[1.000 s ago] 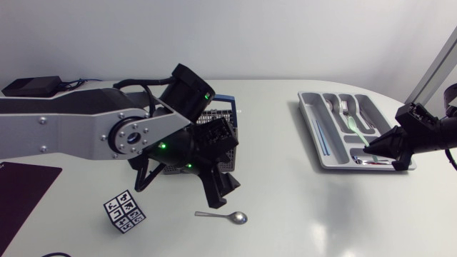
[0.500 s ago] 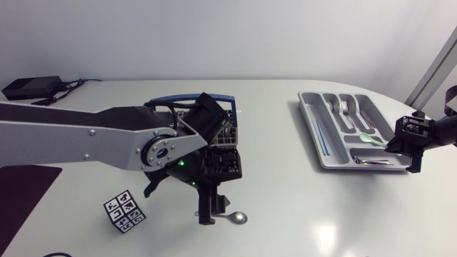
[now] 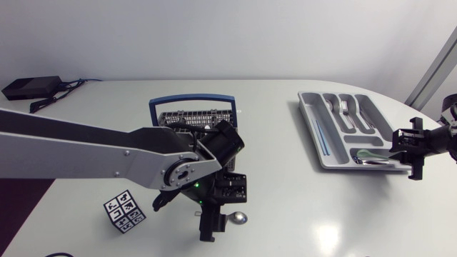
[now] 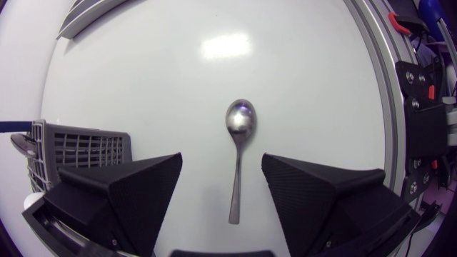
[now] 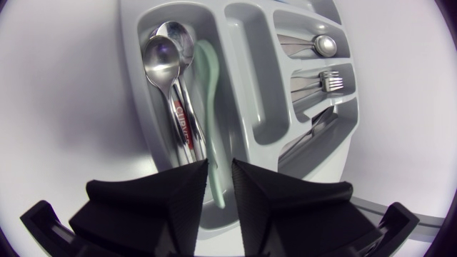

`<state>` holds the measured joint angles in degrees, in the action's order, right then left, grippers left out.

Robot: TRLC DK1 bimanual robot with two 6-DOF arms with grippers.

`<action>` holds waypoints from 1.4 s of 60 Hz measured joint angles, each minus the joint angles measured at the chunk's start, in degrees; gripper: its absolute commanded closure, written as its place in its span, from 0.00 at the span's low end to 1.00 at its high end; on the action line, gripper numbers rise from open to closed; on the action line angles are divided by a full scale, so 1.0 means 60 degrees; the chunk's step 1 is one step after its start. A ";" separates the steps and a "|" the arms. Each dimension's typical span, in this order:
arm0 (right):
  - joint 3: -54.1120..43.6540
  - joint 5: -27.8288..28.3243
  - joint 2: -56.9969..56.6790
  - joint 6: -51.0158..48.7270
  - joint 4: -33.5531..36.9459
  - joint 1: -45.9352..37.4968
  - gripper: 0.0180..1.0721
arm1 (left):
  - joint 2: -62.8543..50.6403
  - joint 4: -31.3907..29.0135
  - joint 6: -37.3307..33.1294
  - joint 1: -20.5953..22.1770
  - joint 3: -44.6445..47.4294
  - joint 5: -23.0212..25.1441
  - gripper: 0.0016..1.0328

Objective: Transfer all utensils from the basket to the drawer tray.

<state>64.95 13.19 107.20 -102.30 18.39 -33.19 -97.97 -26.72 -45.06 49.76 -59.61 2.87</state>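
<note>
Hovering left gripper (image 4: 221, 165): spread wide, either side of metal spoon (image 4: 240, 143) flat on table (image 4: 143, 71), near basket (image 4: 86, 146)
Right gripper (image 5: 220, 168): above drawer tray (image 5: 239, 78), green spoon (image 5: 213, 100) inside; grip can't tell

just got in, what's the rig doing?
Utensils go from the basket to the tray. The left tool is open over a spoon lying on the table, straddling it without touching. The right tool is at the tray's spoon compartment, with a green spoon running up to it; whether it grips that spoon is unclear. Other cutlery already lies in the tray.
</note>
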 measured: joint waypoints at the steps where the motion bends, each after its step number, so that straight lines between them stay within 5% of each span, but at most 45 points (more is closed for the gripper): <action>1: -0.0040 0.0018 -0.0007 0.0004 -0.0051 -0.0018 0.47 | -0.0011 0.0000 0.0000 0.0036 0.0000 0.0004 0.25; 10: -0.0434 0.0299 -0.0361 0.0007 -0.0095 -0.0127 0.34 | -0.0113 0.0004 0.0000 0.0233 0.0000 0.0004 0.26; 28: -0.1643 0.1421 -0.2284 0.0342 -0.0022 -0.0113 0.29 | -0.1060 0.0018 0.0004 0.0372 -0.0011 -0.0077 0.43; 46: -0.3169 0.1851 -0.3942 0.0874 0.0219 0.0386 0.23 | -0.1257 0.0033 0.0007 0.0372 -0.0251 -0.0062 0.47; 59: -0.4000 0.2065 -0.4951 0.1184 0.0226 0.0765 0.20 | -0.1373 -0.0076 0.0007 0.0368 -0.0401 -0.0040 0.77; 71: -0.4623 0.2131 -0.5792 0.1654 0.0237 0.1144 0.18 | -0.1541 -0.0321 0.0015 0.0368 -0.0616 0.0044 0.93; 84: -0.4987 0.2269 -0.6266 0.2801 0.0492 0.1679 0.10 | -0.1654 -0.0510 0.0076 0.0357 -0.0783 0.0244 0.97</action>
<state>35.03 26.81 69.60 -85.49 21.34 -23.11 -107.90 -29.78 -44.60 51.90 -64.31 4.34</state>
